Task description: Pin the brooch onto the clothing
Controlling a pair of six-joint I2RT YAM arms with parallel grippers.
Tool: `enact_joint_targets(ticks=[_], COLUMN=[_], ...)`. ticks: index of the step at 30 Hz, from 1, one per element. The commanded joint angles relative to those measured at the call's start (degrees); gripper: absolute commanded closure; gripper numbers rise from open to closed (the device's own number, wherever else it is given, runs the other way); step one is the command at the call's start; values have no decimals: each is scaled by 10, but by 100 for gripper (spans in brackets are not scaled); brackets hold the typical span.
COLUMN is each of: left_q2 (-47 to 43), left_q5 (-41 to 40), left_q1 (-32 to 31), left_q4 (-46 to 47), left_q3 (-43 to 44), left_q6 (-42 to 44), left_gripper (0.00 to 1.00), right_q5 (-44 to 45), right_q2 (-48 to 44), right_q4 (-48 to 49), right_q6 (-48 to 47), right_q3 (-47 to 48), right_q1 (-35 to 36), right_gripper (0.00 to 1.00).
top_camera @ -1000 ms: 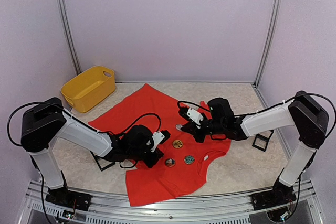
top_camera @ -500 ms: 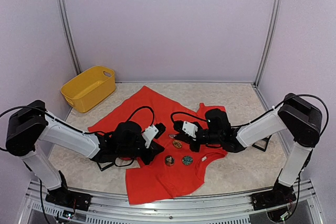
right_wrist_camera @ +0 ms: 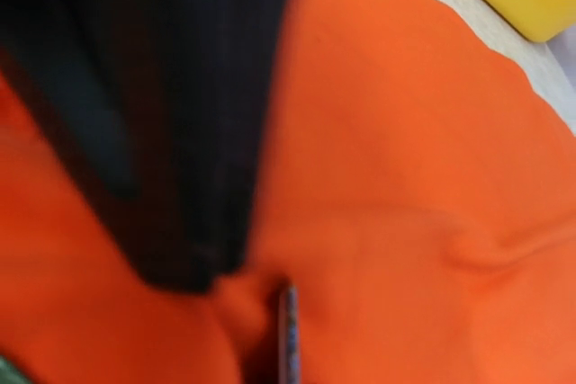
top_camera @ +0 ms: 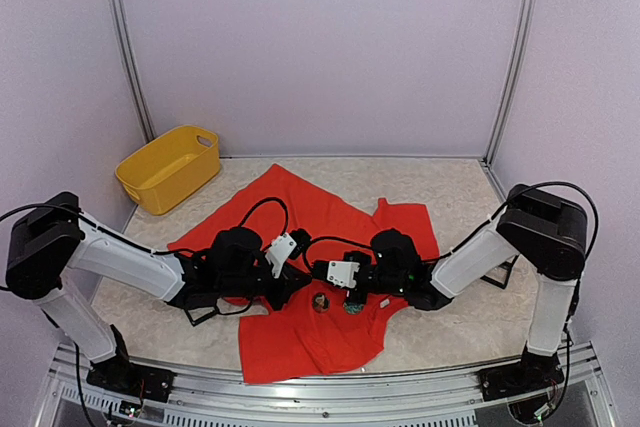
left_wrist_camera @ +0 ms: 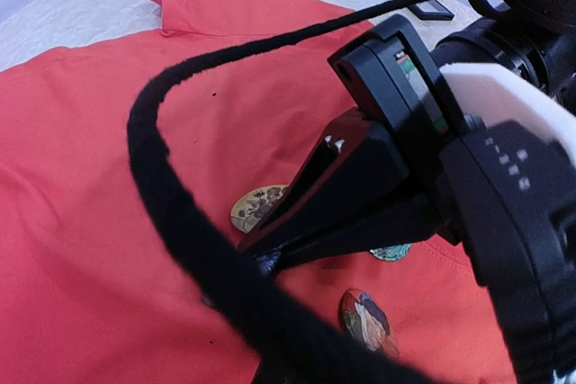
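1. the shirt (top_camera: 300,202) is bright red, soft, short-sleeved cloth. it lies spread and a little rumpled on the table (top_camera: 440,187), in the middle, between the two arms.
2. from the left wrist, three round badges lie flat on it. a tan brooch (left_wrist_camera: 256,207) is just beyond the right gripper's tips, a green brooch (left_wrist_camera: 391,252) is half hidden under its fingers, and a third brooch (left_wrist_camera: 366,319) lies nearer the camera.
3. the right gripper (left_wrist_camera: 263,256) is low over the shirt. its two black fingers narrow to a v and the tips meet at the cloth. i cannot tell if a fold is pinched.
4. the left gripper (top_camera: 296,245) is just beside it over the shirt. i cannot tell how its jaws stand.
5. from the right wrist the cloth looks orange-red and creased, with a thin disc edge-on beside a blurred dark finger.
6. a yellow basket (top_camera: 175,190) stands at the back left, off the shirt.
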Motion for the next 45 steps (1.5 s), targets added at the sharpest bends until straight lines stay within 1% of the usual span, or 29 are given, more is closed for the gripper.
enact_joint_targets(ticks=[1,3,7,11,14,21,26,29,34,41,45], left_q2=[-15,-14,-12,-12,-14,-19,-43,-60,-70,-46,-50], left_q5=[11,8,5,2,4,3,0,4,26,59,46], left_q1=[4,4,6,7,7,7,7,11,15,14,16], left_q4=[24,23,15,9,9,-3,-18,-39,-53,-61,-37], left_q3=[-3,-3,-5,-4,-5,-5,-13,-13,-15,-7,-18], left_q6=[-6,-6,-6,-5,-5,-4,10,23,66,134,157], left_gripper=[100,100,100,100,100,100,81,75,73,73,73], right_q5=[55,46,-11,-70,-88,-122,-163,-185,-207,-225,-232], right_q2=[11,2,-38,-63,-66,-68,-70,-71,-69,-72,-73], right_q4=[23,21,16,-11,-22,-53,-75,-77,-90,-98,-111], right_q6=[-45,-45,-18,13,39,68,83,91,102,105,103], right_q3=[9,2,-17,-18,-14,1,12,13,25,33,37], right_q1=[25,26,26,24,19,4,-14,-23,-32,-35,-36], right_gripper=[100,100,100,100,100,100,100,100,100,100,100])
